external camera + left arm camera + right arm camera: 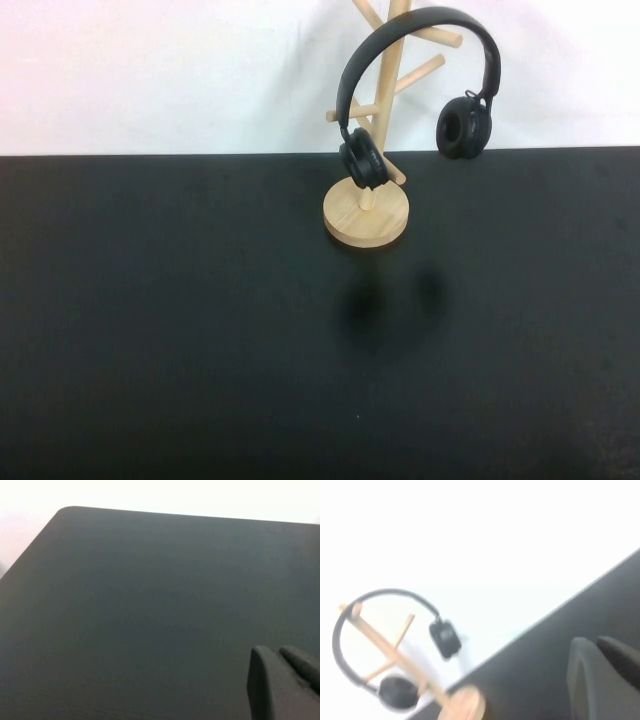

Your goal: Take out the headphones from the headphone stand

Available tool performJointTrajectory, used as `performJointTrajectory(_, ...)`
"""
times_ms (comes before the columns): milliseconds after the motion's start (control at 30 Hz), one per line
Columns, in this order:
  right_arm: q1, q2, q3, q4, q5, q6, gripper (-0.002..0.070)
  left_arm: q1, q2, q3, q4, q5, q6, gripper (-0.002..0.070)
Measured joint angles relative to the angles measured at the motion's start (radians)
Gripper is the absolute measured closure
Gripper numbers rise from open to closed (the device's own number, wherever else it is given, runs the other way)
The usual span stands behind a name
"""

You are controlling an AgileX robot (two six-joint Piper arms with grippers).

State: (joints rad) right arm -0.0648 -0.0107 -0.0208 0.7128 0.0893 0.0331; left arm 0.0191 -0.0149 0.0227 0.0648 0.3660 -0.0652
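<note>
The black surface [200, 330] fills the lower two thirds of the high view, with a white wall behind it. At upper centre, near the far edge, stands the headphone stand [367, 213], its round base on the surface and its pole rising out of the top of the frame. The headphones [420, 20] hang over its upper pegs, the headband arching from one ear cup low in front of the pole across to the other cup hanging free at upper right, so their long axis runs roughly left to right.

Neither arm shows in the high view. The left end effector [282, 680] appears only as a dark edge at lower right of its wrist view, over bare surface with no task item in sight; whether it is open or closed cannot be told. The right end effector [602, 675] shows likewise at lower right of its wrist view, state also not tellable, but stand and headphones lie ahead at lower left there. Judging by that, the right arm is likelier the one facing the job.
</note>
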Motion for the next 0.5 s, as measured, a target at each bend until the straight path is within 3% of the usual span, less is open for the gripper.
performJointTrajectory(300,0.000,0.447,-0.439,-0.191,0.547,-0.157,0.0680,0.000,0.000,0.000,0.000,0.000,0.000,0.0679)
performJointTrajectory(500,0.000,0.741,-0.679,-0.361,0.720,-0.242,0.0680,0.000,0.000,0.000,0.000,0.000,0.000,0.0679)
